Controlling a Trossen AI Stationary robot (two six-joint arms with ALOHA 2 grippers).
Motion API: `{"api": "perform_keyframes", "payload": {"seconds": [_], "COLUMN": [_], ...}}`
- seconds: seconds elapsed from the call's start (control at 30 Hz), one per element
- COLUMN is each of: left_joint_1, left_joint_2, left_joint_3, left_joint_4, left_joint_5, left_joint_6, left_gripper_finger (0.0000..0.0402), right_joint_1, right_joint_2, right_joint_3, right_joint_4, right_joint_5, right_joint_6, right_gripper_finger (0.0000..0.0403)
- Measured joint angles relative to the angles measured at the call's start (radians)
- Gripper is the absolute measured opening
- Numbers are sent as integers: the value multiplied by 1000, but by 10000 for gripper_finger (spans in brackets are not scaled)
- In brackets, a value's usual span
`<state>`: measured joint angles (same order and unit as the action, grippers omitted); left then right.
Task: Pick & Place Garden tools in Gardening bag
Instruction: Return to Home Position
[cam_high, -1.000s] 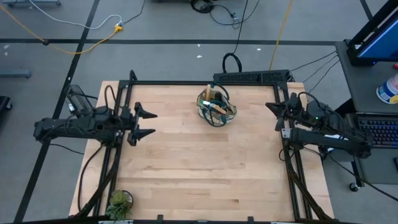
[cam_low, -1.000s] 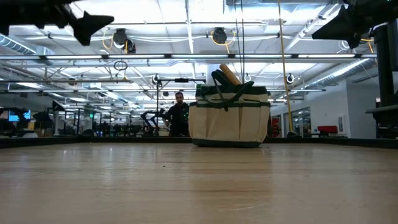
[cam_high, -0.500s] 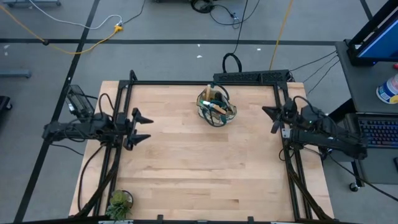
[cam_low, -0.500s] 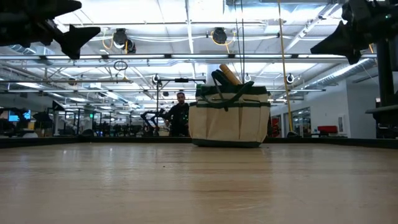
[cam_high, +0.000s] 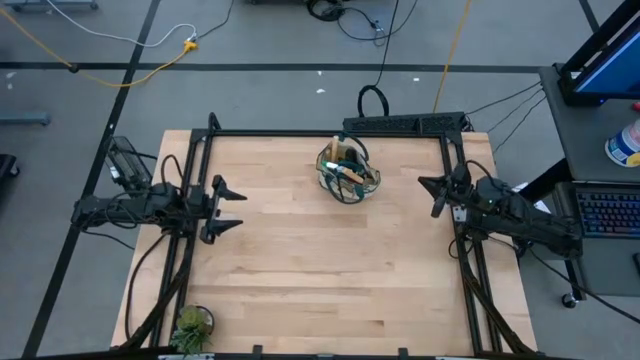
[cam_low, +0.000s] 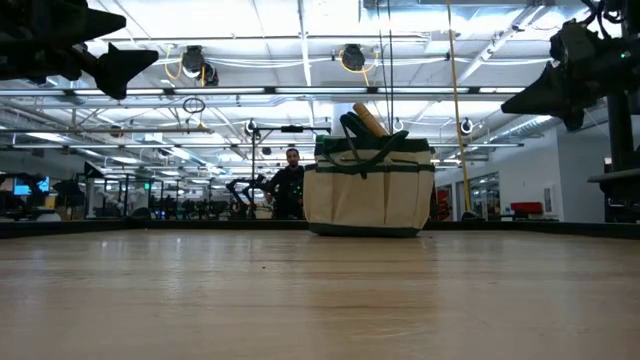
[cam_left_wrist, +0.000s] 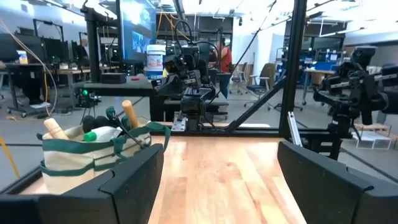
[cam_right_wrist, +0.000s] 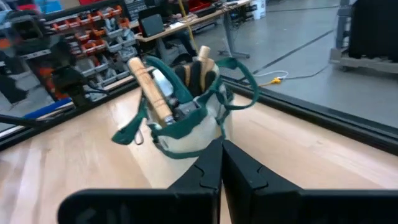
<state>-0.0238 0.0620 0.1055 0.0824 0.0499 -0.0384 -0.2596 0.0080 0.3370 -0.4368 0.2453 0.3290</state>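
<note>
As I look down from above, my left gripper (cam_high: 231, 207) hangs over the table's (cam_high: 320, 270) left edge, fingers spread and empty, and my right gripper (cam_high: 430, 196) hangs near the right edge. The bag (cam_high: 323, 172) stands at the far middle with tools (cam_high: 352, 172) inside, well apart from both. At table height, a wooden handle (cam_low: 368, 119) pokes from the upright bag. My left wrist camera shows my fingers (cam_left_wrist: 134, 174) wide apart. My right wrist camera shows my fingers (cam_right_wrist: 202, 171) pressed together on nothing, facing the bag.
</note>
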Motion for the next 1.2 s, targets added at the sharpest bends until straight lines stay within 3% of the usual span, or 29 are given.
{"api": "perform_keyframes", "payload": {"seconds": [0.23, 0.53, 0.9, 1.03, 1.2], "left_joint_1": [0, 0, 0, 0, 0], "left_joint_2": [0, 0, 0, 0, 4], "left_joint_3": [0, 0, 0, 0, 0], "left_joint_4": [0, 7, -4, -4, -21], "left_joint_5": [0, 9, 20, 65, 24], "left_joint_6": [19, 32, 30, 32, 7], "left_gripper_finger": [324, 324, 324, 324, 324], "right_joint_1": [0, 0, 0, 0, 0], "right_joint_2": [0, 1, 1, 1, 1], "right_joint_3": [-43, -198, -216, -217, -217], "right_joint_4": [44, 276, 277, 226, 212], "right_joint_5": [42, 38, 37, 34, 31], "right_joint_6": [38, 18, -288, -290, -316], "right_gripper_finger": [0, 0, 0, 0, 0]}}
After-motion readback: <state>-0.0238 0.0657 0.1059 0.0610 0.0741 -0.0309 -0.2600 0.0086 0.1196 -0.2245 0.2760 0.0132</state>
